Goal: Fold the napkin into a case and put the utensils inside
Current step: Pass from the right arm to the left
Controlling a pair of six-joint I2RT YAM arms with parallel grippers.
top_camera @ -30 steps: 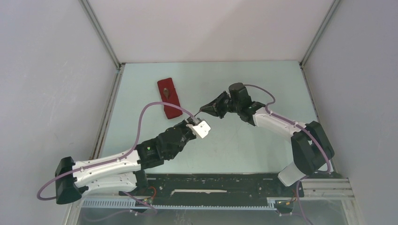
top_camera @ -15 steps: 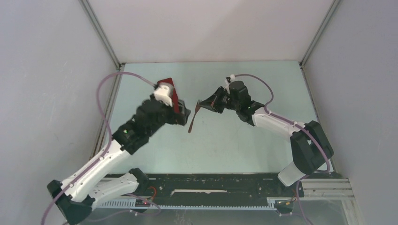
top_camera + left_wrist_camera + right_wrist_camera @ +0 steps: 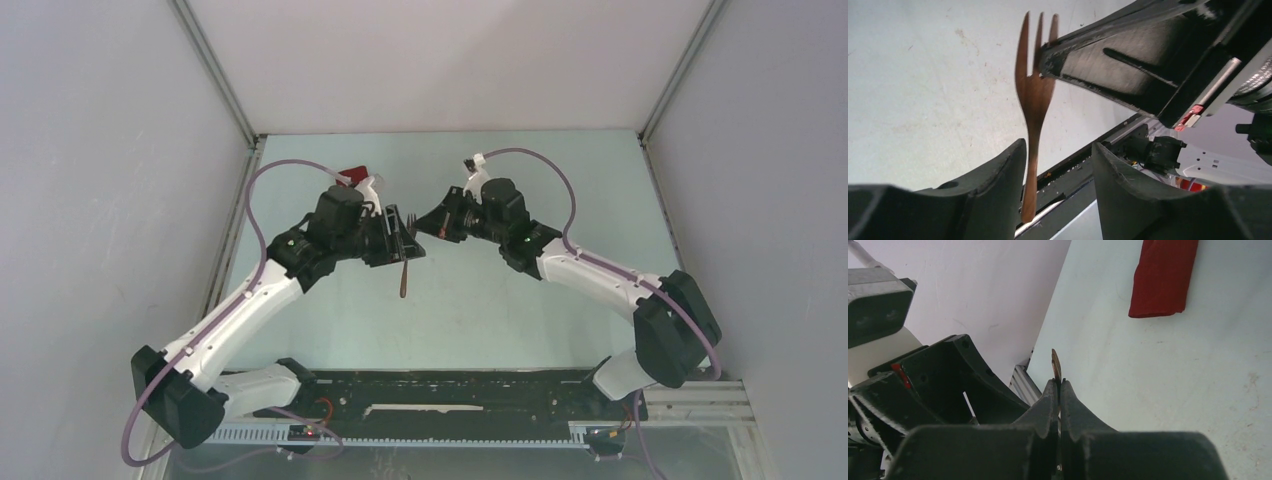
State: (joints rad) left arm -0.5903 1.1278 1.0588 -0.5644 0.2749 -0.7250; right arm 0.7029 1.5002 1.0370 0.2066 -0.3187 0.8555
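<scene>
Checking the right gripper (image 3: 1058, 385) first, we found it clamped on the fork (image 3: 1034, 95) at the tines end, with the handle hanging down over the table (image 3: 500, 300). The left gripper (image 3: 1058, 147) was parted, its fingers (image 3: 998, 185) either side of the handle and one just beside it. We saw no grip there. Both grippers and the fork sat right of the case (image 3: 1163, 280), on its near side and apart from it. We judged the folding done, since the napkin lay flat as a narrow red oblong. Left to do, as we read it: get the fork into the case. No spoon showed in any view, and we could not tell whether it was inside the case. On the part of the case that showed, nothing stuck out.
</scene>
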